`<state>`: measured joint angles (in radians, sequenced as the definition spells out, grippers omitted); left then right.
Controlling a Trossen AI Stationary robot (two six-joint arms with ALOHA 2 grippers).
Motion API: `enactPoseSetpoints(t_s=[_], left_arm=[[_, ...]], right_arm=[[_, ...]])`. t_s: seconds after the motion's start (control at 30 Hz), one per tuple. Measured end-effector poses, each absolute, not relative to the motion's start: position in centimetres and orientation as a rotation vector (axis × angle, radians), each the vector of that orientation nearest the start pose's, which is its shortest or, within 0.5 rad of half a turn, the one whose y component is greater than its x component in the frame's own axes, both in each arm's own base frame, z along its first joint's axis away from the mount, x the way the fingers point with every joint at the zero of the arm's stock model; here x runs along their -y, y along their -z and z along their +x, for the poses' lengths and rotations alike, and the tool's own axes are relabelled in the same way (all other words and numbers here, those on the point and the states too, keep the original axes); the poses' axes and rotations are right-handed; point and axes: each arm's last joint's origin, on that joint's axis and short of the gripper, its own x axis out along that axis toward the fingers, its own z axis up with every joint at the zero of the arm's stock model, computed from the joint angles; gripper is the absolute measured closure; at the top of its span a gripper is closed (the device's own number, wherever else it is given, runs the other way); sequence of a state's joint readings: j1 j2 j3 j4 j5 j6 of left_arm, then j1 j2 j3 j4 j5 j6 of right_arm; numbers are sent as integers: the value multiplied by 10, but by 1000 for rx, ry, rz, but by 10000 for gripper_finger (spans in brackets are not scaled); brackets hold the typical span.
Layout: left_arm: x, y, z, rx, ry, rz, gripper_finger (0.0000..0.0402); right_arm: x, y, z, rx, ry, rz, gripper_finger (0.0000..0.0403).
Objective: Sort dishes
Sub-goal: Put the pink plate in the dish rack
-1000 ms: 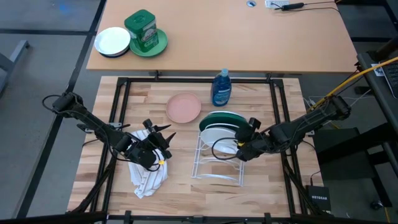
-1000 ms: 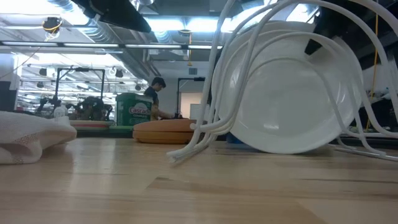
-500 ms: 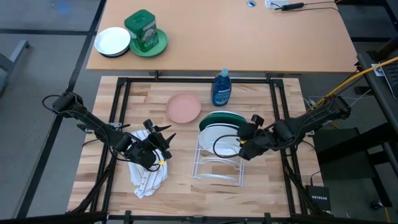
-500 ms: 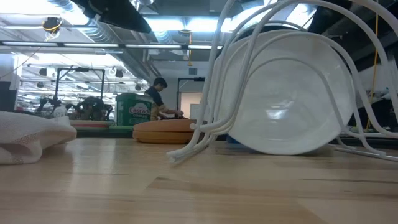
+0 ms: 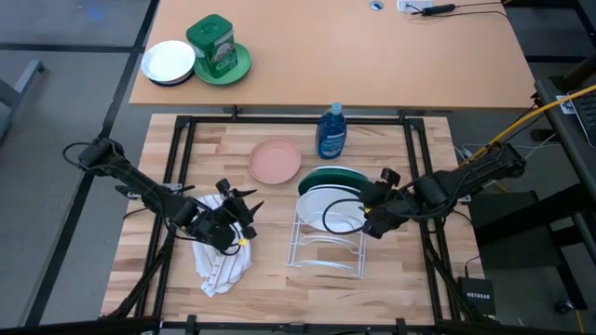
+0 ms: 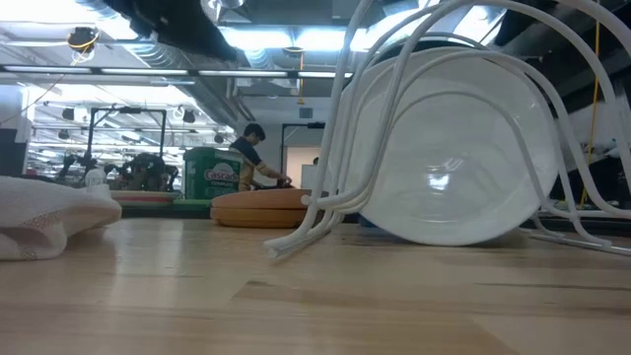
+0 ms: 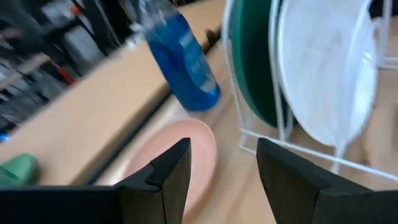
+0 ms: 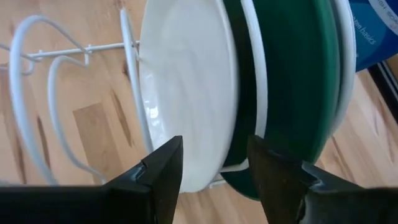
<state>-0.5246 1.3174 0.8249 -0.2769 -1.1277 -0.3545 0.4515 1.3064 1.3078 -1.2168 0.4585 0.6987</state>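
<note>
A white plate (image 5: 337, 212) (image 8: 186, 93) (image 6: 454, 148) stands on edge in the white wire rack (image 5: 321, 253), just in front of a dark green plate (image 5: 328, 174) (image 8: 292, 81) that also stands in the rack. The salmon pink plate (image 5: 275, 160) (image 7: 186, 155) lies flat on the table, left of the rack. No brown plate is in view. My right gripper (image 5: 366, 212) (image 8: 214, 180) is open at the white plate's right rim, one finger on each side, with no touch visible. My left gripper (image 5: 240, 200) (image 7: 221, 180) is open above a white cloth (image 5: 222, 261).
A blue soap bottle (image 5: 331, 132) stands behind the rack. The rack's near slots (image 5: 317, 265) hold nothing. On the far desk sit a green tin on a green plate (image 5: 216, 46) and a small white dish (image 5: 168, 61). A person shows in the room beyond the table (image 6: 246, 158).
My right gripper has drawn back a little toward the table's right edge, and the dark fingertip seen on the white plate's face in the low view is gone. The white plate has sunk lower into the rack and tipped slightly.
</note>
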Motion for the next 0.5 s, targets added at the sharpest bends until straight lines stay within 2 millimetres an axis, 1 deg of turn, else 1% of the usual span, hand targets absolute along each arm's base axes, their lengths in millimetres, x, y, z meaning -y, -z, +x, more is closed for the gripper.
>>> enactPoseSetpoints(t_s=[0.17,0.3,0.5], left_arm=[[90,-231,239,-529,-608,119,229],[72,-222,247,-616,-628,145,229],[37,-204,266,-773,-593,131,229]], right_arm=[[-87,-343,208,-1014,376,93,219],[-84,-357,205,-976,411,70,219],[-79,-376,201,-913,450,7,219]])
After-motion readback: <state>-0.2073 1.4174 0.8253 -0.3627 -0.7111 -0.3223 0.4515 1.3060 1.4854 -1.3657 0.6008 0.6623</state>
